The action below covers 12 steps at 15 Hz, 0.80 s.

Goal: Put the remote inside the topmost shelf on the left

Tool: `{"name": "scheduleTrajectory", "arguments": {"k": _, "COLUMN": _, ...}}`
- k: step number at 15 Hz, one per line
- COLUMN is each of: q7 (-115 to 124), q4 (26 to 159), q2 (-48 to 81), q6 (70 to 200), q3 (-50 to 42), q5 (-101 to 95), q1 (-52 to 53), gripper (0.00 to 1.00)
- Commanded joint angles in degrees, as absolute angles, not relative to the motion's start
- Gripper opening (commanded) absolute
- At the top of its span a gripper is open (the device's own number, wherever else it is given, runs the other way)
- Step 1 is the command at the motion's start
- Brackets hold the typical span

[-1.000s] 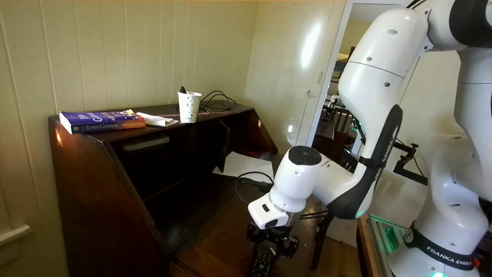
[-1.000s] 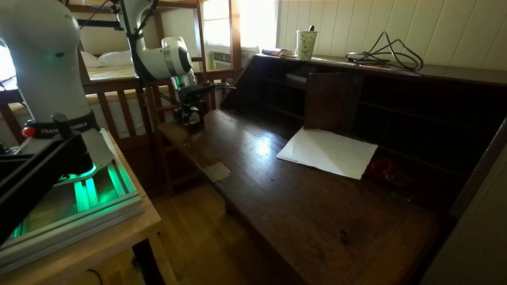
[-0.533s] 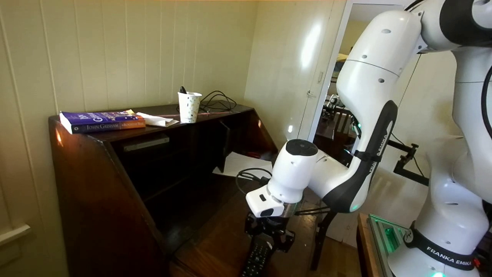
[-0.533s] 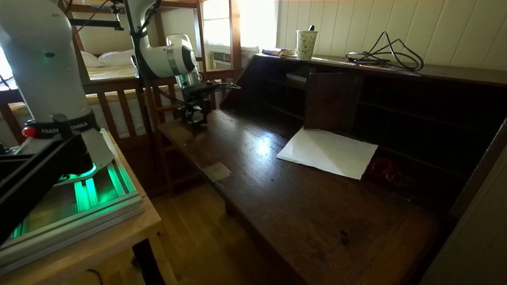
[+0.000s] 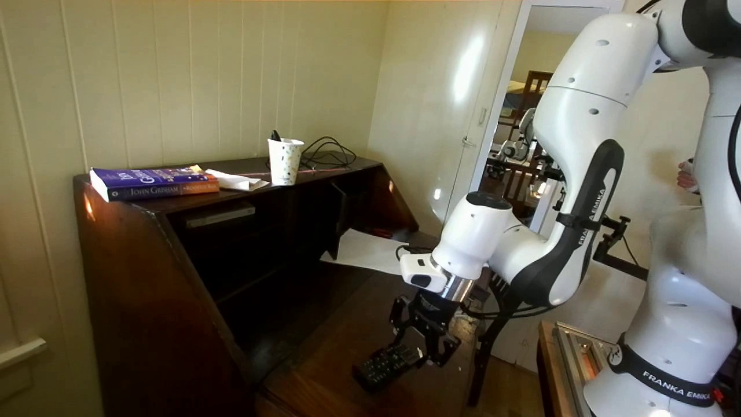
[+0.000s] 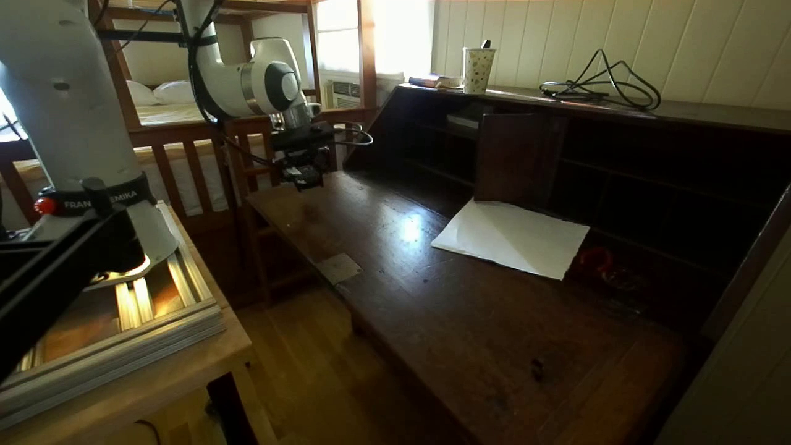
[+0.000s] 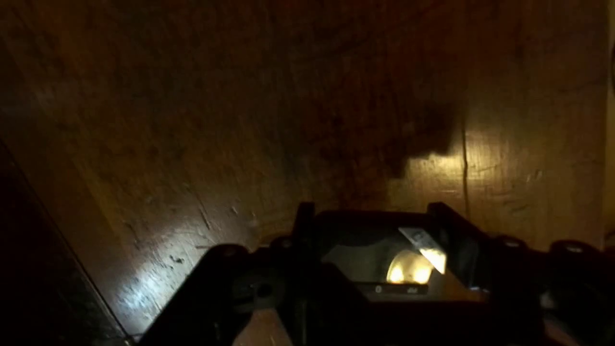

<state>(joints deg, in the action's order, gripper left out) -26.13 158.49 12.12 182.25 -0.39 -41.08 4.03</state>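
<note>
One black gripper is squeezing something above a big brown desk. The dark top shelf is up in the desk's left part. White paper lies lower down, and a purple book (it says John Grisham) lies on the very top. Smallest is the black remote, pinched near one end by the gripper, well apart from the shelf.

- The remote, six o'clock in an exterior view: black plastic, bumpy with buttons.
- The pincer: black, largely matt; the collar, one o'clock from it, shiny metal.
- Tabletop: scratched brown wood, polished enough to glare at eight o'clock in the wrist view.
- Paper sheet, three o'clock in an exterior view: white, matt.
- Arm: smooth white shell, softly glossy.
</note>
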Motion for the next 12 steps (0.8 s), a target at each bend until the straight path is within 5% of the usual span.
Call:
{"name": "scheduleTrajectory", "arguments": {"k": 1, "q7": -18.22, "q4": 158.39, "q2": 10.72, "q6": 181.94, "q3": 0.41, "q5": -42.08, "q1": -1.58, "gripper": 0.36}}
{"name": "scheduleTrajectory", "arguments": {"k": 5, "q7": -13.29, "q4": 157.75, "q2": 8.93, "q6": 174.39, "q3": 5.66, "q5": -38.69, "q1": -10.75, "gripper": 0.36}}
{"name": "scheduleTrajectory", "arguments": {"k": 10, "q7": -19.84, "q4": 158.60, "q2": 6.84, "q6": 164.71, "q3": 23.01, "q5": -17.80, "q1": -27.89, "gripper": 0.36}}
{"name": "scheduleTrajectory", "arguments": {"k": 11, "q7": -17.22, "q4": 157.20, "q2": 9.73, "q6": 167.88, "q3": 16.24, "q5": -24.50, "q1": -21.96, "gripper": 0.61}}
{"name": "scheduleTrajectory", "arguments": {"k": 12, "q7": -18.34, "q4": 157.30, "q2": 9.40, "q6": 166.48, "q3": 19.49, "q5": -21.56, "q1": -24.86, "gripper": 0.61}}
